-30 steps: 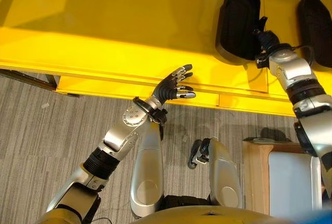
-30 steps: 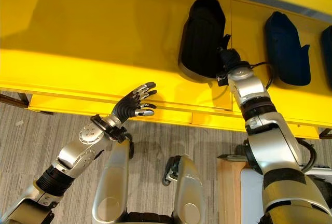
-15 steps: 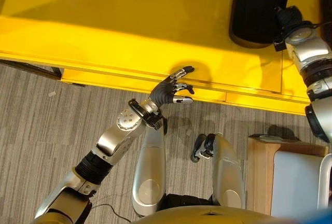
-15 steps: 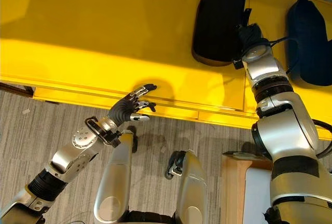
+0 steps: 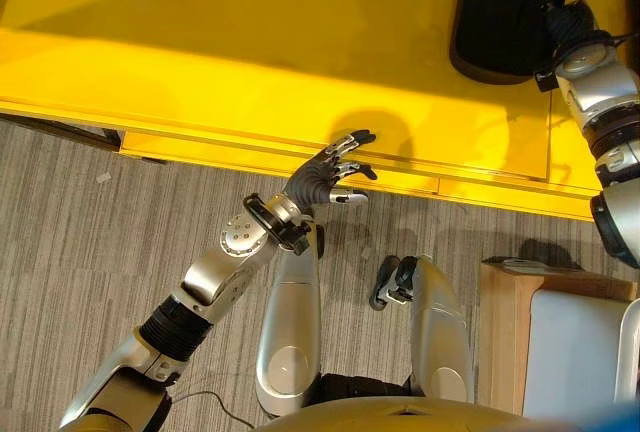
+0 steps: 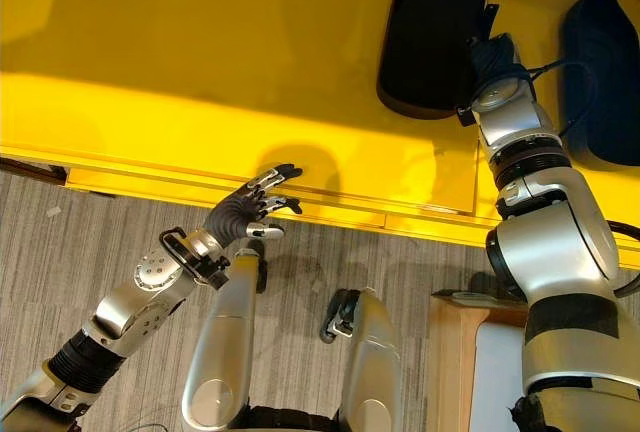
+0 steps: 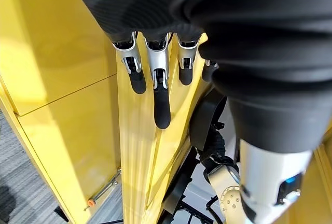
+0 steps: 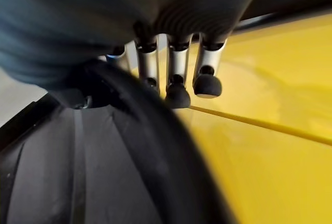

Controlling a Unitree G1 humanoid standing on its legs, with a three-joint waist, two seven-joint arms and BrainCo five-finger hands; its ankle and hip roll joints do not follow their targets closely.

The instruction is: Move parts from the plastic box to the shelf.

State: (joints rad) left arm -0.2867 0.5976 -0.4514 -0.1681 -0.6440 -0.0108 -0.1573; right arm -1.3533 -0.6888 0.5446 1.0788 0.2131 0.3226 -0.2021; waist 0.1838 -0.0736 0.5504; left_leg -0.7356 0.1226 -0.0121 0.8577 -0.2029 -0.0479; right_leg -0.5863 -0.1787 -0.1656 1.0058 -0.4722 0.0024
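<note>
My right hand (image 6: 490, 64) curls around the black part (image 6: 432, 32) on the yellow shelf (image 6: 200, 62); my left hand (image 5: 330, 174) hovers open near its front edge.

Yellow shelf (image 6: 200, 42) bears two black parts (image 6: 432, 32) (image 6: 598, 72), well apart.

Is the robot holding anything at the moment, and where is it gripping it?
The right hand curls over the rim of a black part on the yellow shelf. The left hand holds nothing.

Silver-grey arms, dark ribbed wrist covers, silver dark-tipped fingers (image 7: 161, 86), seemingly round elbow screws
</note>
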